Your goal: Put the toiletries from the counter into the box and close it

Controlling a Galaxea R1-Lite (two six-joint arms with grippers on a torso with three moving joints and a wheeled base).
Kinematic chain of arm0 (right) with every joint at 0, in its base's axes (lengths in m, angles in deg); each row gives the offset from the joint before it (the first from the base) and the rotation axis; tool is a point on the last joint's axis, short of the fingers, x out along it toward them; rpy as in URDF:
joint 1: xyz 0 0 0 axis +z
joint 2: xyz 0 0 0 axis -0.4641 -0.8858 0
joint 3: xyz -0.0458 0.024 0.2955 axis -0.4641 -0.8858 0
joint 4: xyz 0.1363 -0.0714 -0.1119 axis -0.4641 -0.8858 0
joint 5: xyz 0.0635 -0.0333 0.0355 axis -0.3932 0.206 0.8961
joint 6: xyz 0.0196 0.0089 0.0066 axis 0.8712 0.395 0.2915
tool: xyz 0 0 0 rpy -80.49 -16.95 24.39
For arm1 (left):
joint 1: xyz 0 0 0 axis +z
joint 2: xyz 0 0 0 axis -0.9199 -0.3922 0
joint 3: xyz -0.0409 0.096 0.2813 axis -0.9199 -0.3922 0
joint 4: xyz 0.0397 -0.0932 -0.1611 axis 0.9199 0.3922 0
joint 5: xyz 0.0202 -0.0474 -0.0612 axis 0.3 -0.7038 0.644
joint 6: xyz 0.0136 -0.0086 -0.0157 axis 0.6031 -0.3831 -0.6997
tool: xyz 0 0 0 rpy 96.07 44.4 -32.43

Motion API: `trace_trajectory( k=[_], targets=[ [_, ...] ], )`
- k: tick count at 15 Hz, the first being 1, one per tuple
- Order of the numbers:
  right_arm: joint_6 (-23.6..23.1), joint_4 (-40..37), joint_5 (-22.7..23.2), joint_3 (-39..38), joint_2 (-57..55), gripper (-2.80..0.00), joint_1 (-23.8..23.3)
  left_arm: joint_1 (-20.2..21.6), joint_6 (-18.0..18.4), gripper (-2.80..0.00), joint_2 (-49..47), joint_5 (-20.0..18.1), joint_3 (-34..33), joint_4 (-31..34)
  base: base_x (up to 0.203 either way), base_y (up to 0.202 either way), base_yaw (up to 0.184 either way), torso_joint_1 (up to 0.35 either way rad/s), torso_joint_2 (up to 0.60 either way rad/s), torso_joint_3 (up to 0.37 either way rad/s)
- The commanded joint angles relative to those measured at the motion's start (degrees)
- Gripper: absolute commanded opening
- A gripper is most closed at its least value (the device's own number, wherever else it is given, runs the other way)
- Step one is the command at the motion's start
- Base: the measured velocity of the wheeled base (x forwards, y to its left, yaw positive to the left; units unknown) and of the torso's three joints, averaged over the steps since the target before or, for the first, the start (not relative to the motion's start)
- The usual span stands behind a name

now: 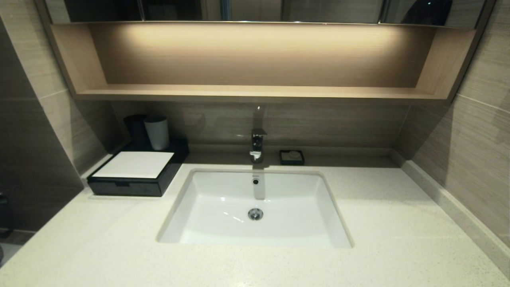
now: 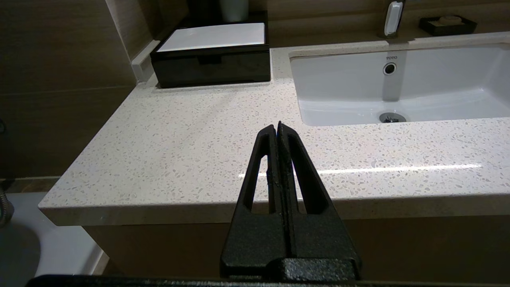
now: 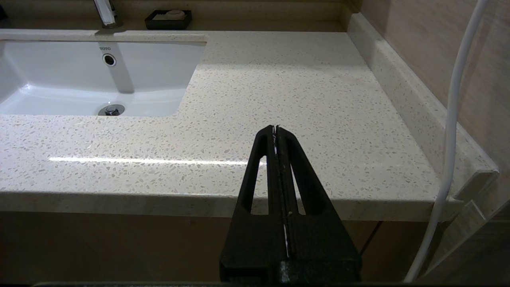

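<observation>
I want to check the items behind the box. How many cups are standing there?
2. A grey cup and a dark cup to its left stand side by side on the rear of the black box, against the wall. Others may be hidden behind them.

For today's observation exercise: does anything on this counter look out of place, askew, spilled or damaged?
Nothing stands out. The box sits square at the counter's back left corner, drawer shut. No packets lie on the counter. Both claws, left and right, are shut and empty at the front edge.
</observation>
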Motion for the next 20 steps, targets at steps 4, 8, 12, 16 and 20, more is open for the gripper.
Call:
trace_trajectory(
  k=[4,8,12,16,20],
  targets=[
    [-0.06,0.02,0.0,-0.09,-0.05,-2.8,0.01,0.0,0.17,-2.8,0.02,0.01,-1.14,0.06,0.0,0.0,0.0,0.0,0.0,0.0],
    [0.01,0.0,0.0,-0.09,-0.05,-2.8,0.01,0.0,-0.36,-2.8,0.02,0.01,-1.14,-0.03,0.0,0.0,0.0,0.0,0.0,0.0],
    [-0.01,0.0,0.0,-0.09,-0.05,-2.8,0.01,0.0,-0.8,-2.8,0.02,0.07,-1.14,-0.03,0.0,0.0,0.0,0.0,0.0,0.0],
    [0.01,0.07,0.0,-0.09,-0.04,-2.8,0.01,-0.09,-0.8,-2.8,0.02,0.03,-1.14,-0.03,0.0,0.0,0.0,0.0,0.0,0.0],
    [0.01,0.0,0.0,-0.09,-0.05,-2.8,0.01,0.0,-0.8,-2.8,0.02,0.01,-1.14,-0.03,0.0,0.0,0.0,0.0,0.0,0.0]
  ],
)
